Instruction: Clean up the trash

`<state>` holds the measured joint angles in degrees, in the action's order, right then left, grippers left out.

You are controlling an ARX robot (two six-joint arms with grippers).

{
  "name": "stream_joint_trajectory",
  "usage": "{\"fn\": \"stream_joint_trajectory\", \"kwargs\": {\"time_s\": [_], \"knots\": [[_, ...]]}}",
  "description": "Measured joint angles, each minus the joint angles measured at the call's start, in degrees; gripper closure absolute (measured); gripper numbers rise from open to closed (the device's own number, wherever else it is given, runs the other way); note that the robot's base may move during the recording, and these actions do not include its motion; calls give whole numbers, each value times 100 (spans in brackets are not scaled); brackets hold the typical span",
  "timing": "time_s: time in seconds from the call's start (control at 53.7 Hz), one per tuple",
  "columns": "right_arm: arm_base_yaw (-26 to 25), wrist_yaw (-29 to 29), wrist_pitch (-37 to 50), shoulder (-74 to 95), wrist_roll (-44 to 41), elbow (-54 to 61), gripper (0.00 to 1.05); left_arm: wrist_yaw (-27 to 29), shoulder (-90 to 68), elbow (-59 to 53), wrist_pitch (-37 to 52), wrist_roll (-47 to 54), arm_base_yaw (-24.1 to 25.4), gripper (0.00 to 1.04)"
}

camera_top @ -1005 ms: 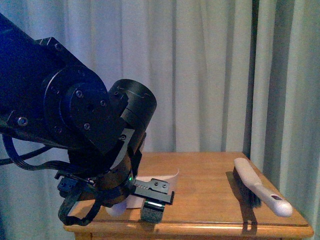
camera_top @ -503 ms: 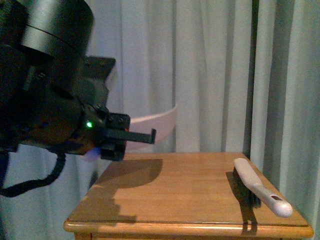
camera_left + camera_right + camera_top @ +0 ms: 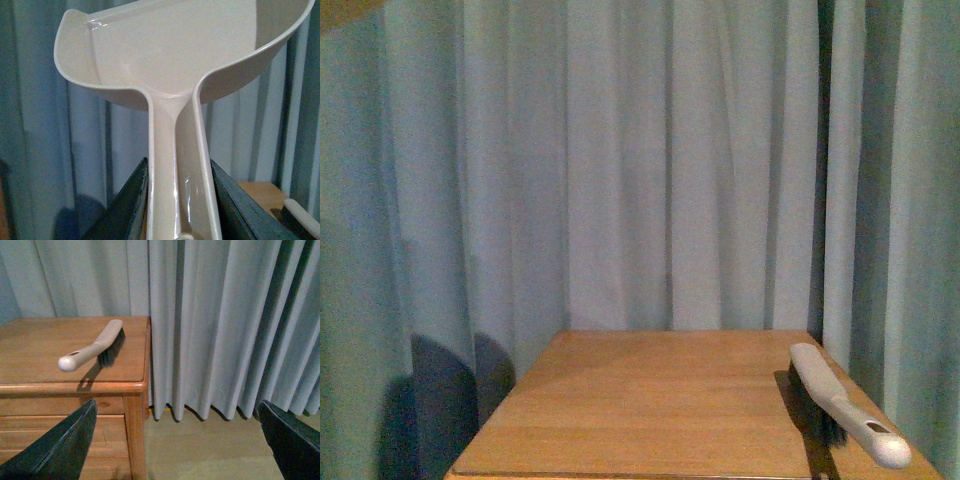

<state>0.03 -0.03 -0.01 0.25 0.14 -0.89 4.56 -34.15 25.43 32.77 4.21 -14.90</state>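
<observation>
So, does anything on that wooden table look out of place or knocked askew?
Nothing looks spilled or damaged. The only mildly odd thing is the brush, lying at an angle close to the right edge of the table, handle tip near the front corner.

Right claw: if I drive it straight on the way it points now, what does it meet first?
Probably the curtain, near its hem above the floor, beside the table. The brush lies off that line; depth is unclear.
</observation>
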Motion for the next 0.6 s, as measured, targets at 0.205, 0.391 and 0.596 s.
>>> {"fn": "stream_joint_trajectory", "kwargs": {"time_s": [0.205,0.391,0.596], "knots": [[0,0,0,0,0,0,7,-601,1460,-553,-649,-229,579,76],[0,0,0,0,0,0,7,-874,1624,-765,-614,-520,1078,76],[1014,2905,1482,739,-1110,9,7,-909,1644,-780,-612,-586,1104,76]]}}
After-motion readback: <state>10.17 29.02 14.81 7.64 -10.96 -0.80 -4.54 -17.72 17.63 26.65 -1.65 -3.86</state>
